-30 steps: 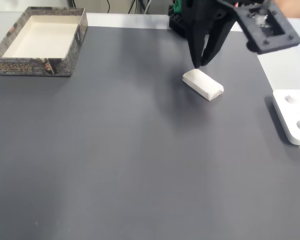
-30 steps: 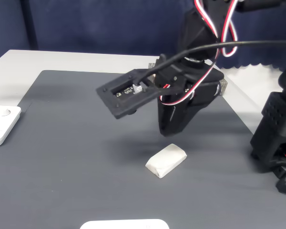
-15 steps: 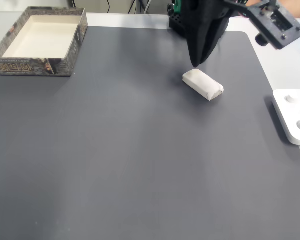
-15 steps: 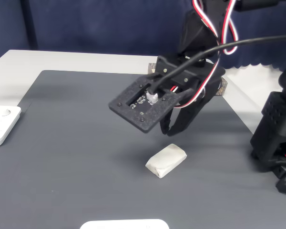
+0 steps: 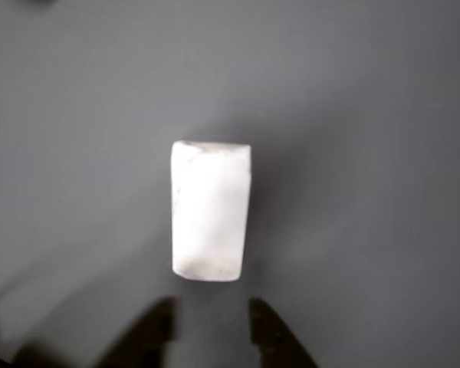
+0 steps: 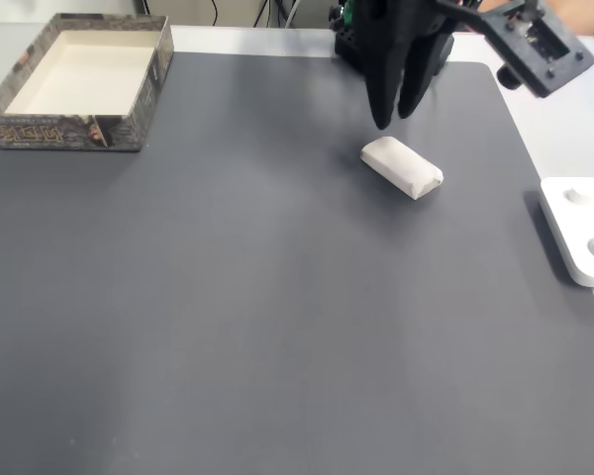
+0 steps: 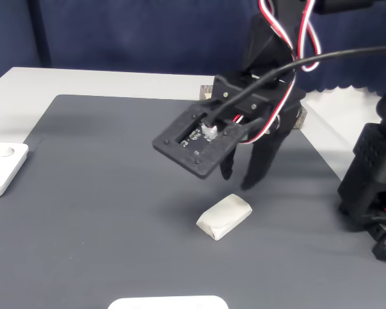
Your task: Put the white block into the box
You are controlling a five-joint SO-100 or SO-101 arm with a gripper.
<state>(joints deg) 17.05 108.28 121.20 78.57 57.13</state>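
Observation:
The white block (image 6: 403, 166) lies flat on the dark grey mat, touched by nothing. My gripper (image 6: 392, 119) hangs just above the block's far end, open by a narrow gap, holding nothing. In another fixed view the gripper (image 7: 238, 181) hovers over the block (image 7: 224, 216) with both black fingers pointing down. In the other view the block (image 5: 211, 211) stands lengthwise just ahead of the open gripper (image 5: 212, 326). The box (image 6: 69, 132), patterned brown outside and cream inside, sits at the mat's far left corner. A corner of the box (image 7: 300, 120) peeks out behind the arm.
A glossy white panel (image 6: 582, 233) with round knobs lies off the mat's right edge in a fixed view. Another fixed view shows a white panel (image 7: 1, 168) at the left and a white thing (image 7: 167, 301) at the bottom edge. The arm's base (image 7: 376, 187) stands at the right.
The wrist has turned and the fingers, together earlier, now stand apart above the block. The block has not moved.

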